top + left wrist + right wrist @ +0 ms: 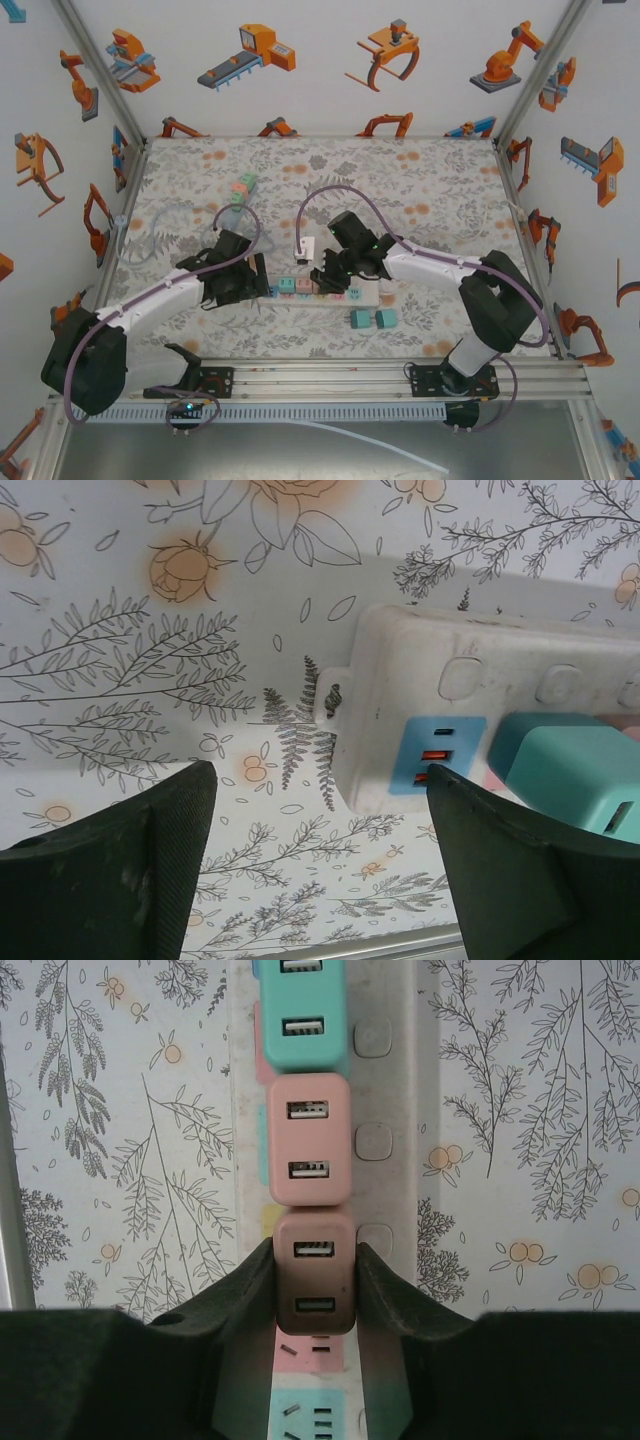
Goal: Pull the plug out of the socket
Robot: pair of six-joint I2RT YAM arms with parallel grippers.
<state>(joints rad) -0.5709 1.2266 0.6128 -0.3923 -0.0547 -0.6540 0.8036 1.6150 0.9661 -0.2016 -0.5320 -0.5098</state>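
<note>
A white socket strip (366, 294) lies across the near middle of the table with a row of plugs in it. My right gripper (314, 1290) is shut on a pink plug (313, 1260), one finger on each side of it. That plug sits in the strip (395, 1080) just below another pink plug (308, 1140) and a teal one (300, 1020). My left gripper (320, 870) is open at the strip's left end (400, 700). Its right finger (520, 870) is at the strip's near corner, by a blue USB panel (435, 750).
Two loose teal plugs (372, 319) lie near the strip's right end. The white piece (307, 246) on a purple cable is my right wrist camera, held above the table. More plugs (240, 187) lie at the back left, and a grey cable (150, 240) curls at the left.
</note>
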